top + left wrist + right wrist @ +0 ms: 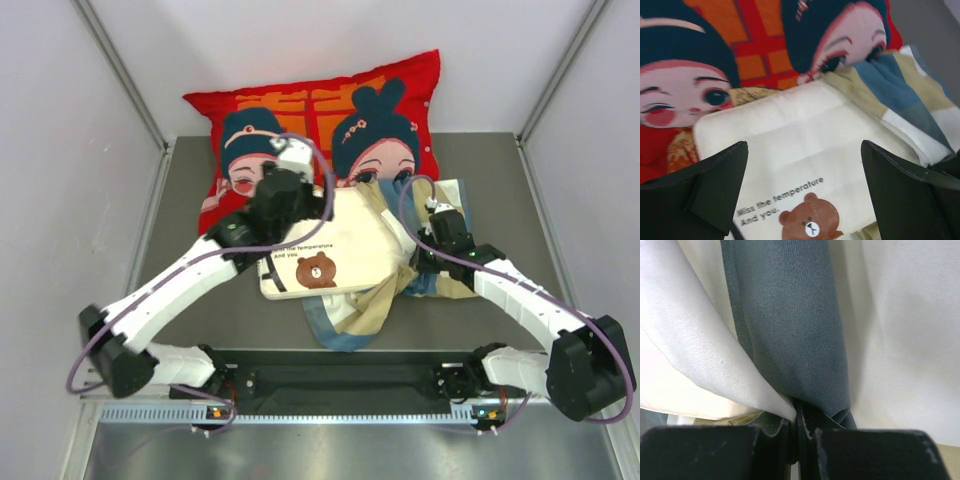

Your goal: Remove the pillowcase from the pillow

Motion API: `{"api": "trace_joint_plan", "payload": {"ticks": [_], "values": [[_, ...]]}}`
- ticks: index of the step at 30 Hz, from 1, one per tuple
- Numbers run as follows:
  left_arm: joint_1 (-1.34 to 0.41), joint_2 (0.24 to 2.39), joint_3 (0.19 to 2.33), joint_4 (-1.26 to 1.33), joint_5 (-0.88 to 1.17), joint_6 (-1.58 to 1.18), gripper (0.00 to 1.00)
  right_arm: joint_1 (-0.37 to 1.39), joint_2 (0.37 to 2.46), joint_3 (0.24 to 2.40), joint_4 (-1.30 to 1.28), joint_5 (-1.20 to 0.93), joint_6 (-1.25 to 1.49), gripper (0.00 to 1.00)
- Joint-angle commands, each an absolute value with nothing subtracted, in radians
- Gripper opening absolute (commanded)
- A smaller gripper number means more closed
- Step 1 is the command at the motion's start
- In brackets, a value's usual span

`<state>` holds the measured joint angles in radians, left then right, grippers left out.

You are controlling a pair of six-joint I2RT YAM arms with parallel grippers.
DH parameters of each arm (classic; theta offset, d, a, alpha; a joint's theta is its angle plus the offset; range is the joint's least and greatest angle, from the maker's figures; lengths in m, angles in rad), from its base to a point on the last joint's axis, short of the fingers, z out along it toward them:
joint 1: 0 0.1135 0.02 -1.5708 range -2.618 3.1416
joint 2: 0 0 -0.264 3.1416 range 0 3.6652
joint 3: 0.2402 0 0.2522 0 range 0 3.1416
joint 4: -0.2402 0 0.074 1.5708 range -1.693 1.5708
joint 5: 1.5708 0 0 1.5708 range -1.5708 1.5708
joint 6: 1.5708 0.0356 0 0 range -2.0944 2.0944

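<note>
As the pillowcase (350, 315) is soft and limp, bunched at the right end of the pillow (330, 245), a folded hem should give the best hold. The right gripper (797, 412) pinches its blue edge; the left gripper (804, 147) stands wide above the pillow.

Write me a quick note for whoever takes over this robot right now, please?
Left gripper: open above the pillow, holding nothing.
Right gripper: shut on the pillowcase, at a blue edge.
Pillow lies bear-side up on the table, far end against the red cushion; pillowcase bunched at its right and near sides.
Done: pillow mostly bared.
To do: pull the fabric clear of the pillow's right end.
</note>
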<state>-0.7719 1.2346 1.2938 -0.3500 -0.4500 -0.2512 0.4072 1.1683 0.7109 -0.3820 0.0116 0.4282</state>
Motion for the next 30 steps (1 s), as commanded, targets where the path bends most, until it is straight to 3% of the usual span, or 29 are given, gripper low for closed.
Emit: {"api": "trace_joint_plan", "payload": {"ticks": [1,6,21,30], "values": [[-0.819,1.385,1.253,-0.267,-0.291,-0.268,0.99,0.387,1.174,0.706,-0.325,0.025,0.422,0.02],[-0.862,1.495,1.121,-0.083,-0.167,-0.311,0.99,0.387,1.163,0.703,-0.308,0.006,0.442,0.04],[-0.969,1.634,0.988,-0.009,0.052,-0.204,0.99,0.387,1.161,0.689,-0.299,-0.032,0.445,0.05],[-0.999,1.761,0.982,-0.054,-0.158,-0.140,0.99,0.387,1.151,0.696,-0.302,-0.049,0.448,0.07]]}}
